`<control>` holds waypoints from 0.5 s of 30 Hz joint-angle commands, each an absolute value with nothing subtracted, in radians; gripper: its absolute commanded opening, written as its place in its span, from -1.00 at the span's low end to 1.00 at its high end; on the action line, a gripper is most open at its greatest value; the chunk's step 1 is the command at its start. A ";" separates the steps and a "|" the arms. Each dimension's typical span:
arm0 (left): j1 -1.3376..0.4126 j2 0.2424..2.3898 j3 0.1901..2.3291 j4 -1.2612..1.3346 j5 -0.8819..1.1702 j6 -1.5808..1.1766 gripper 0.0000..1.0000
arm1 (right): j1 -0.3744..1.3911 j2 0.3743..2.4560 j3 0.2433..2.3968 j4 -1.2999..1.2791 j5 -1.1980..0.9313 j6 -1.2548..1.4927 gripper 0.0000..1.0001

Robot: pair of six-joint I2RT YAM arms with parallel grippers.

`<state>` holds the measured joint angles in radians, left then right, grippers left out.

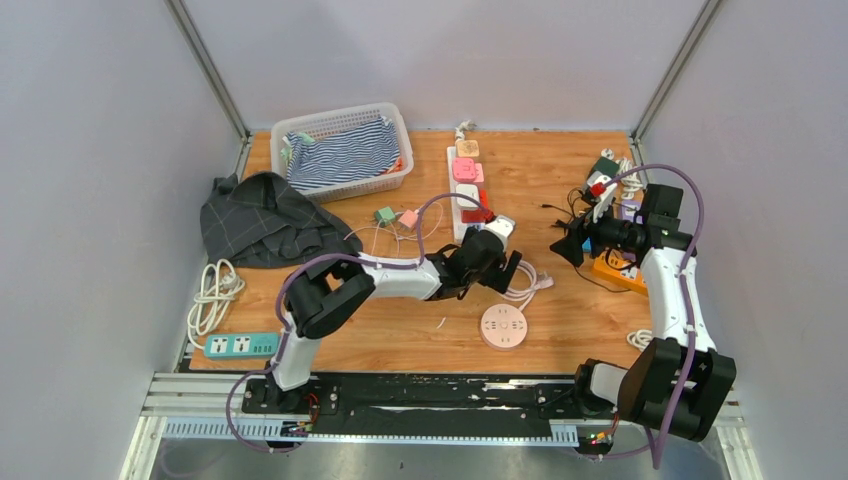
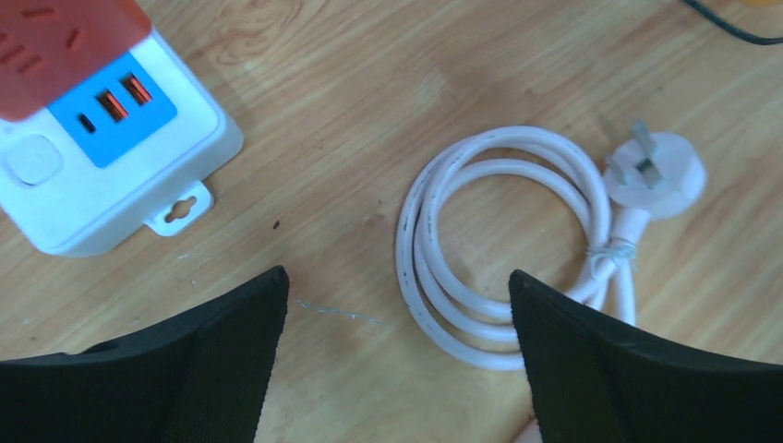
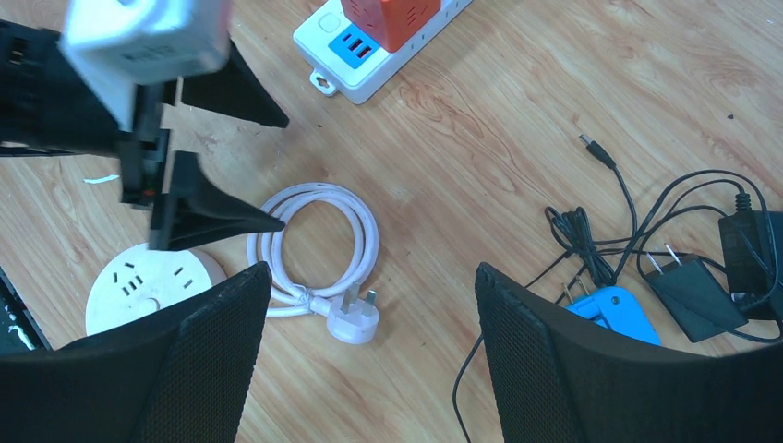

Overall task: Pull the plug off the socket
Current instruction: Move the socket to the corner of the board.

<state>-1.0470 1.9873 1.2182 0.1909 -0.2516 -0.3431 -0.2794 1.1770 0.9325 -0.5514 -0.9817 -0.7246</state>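
The left gripper [image 2: 397, 277], on an arm stretched low across the wooden table [image 2: 369, 74], stands wide open and empty above the white three-pin plug [image 2: 657, 175] on its coiled cable. The plug lies loose, apart from the white power strip [image 2: 138, 175]. The right gripper [image 3: 372, 268], on a raised, bent arm, is open and empty too.

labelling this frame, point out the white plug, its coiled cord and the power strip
white plug [image 2: 669, 180], left wrist view, round face
coiled cord [image 2: 414, 249], left wrist view, left side of loop
power strip [image 2: 102, 203], left wrist view, white casing near blue panel
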 commanded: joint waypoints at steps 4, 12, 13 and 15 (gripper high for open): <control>-1.068 2.093 1.305 0.137 -0.337 -0.353 0.31 | -0.297 1.172 0.948 -0.554 -1.011 -0.719 0.65; -1.091 2.235 1.527 -0.157 -0.390 -0.315 -0.06 | -0.297 1.174 0.948 -0.554 -1.004 -0.719 0.65; -1.093 2.262 1.570 -0.211 -0.388 -0.309 -0.05 | -0.298 1.173 0.948 -0.554 -1.003 -0.719 0.65; -1.097 2.298 1.612 -0.266 -0.379 -0.295 -0.03 | -0.299 1.172 0.948 -0.554 -1.002 -0.719 0.65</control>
<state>-1.0901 2.2154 1.5330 -0.0486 -0.3618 -0.3313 -0.2825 1.1770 0.9325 -0.5507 -0.9863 -0.7250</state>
